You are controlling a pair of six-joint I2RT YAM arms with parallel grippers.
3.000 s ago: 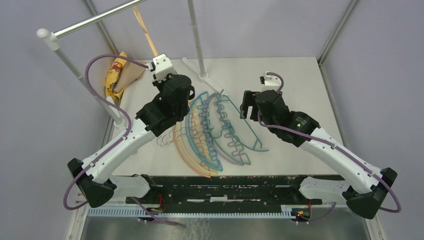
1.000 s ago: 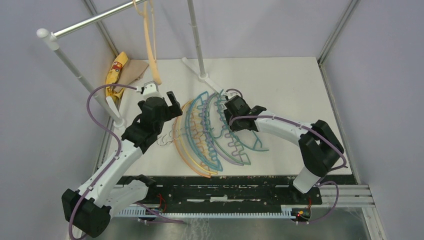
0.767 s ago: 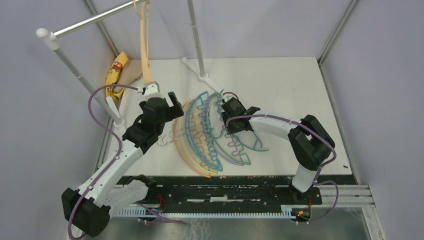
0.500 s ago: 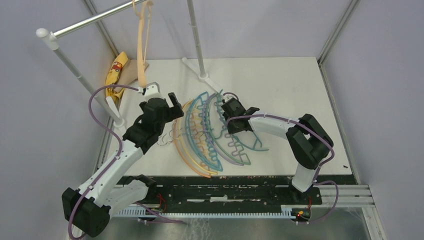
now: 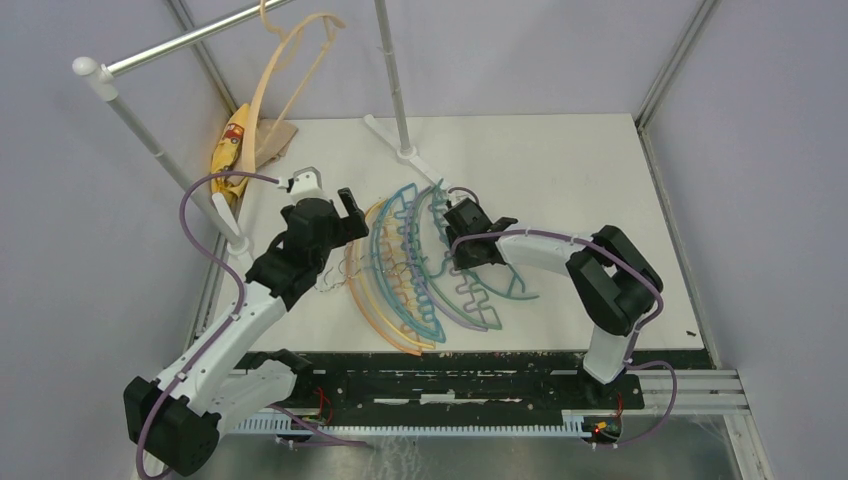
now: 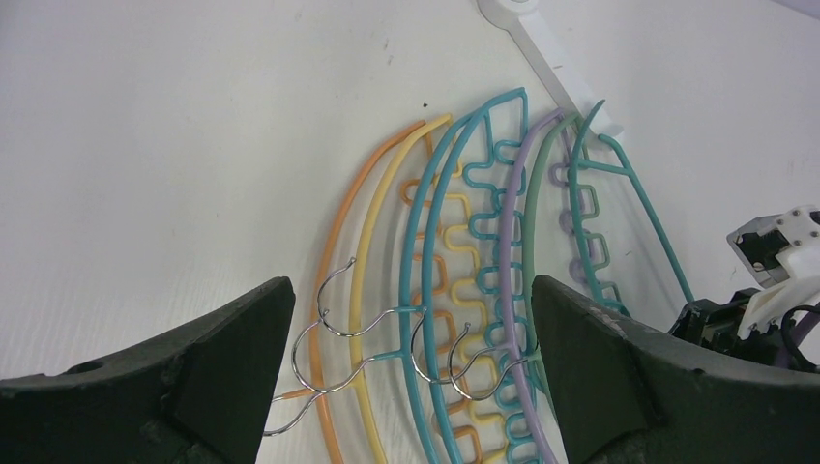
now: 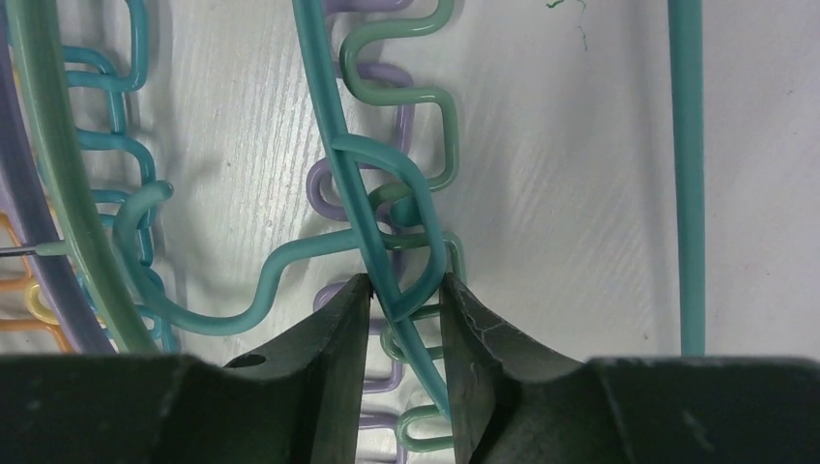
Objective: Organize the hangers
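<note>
Above the tabletop (image 5: pixel 580 170), the peach plastic hanger (image 5: pixel 262 85) has swung broadside; right tool (image 7: pixel 403 285) clamps a teal plastic hanger (image 7: pixel 334 116), left tool (image 6: pixel 411 290) gapes.

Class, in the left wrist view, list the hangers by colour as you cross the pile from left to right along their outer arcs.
orange hanger → yellow hanger → two teal hangers → purple hanger → green hanger → third teal hanger
</note>
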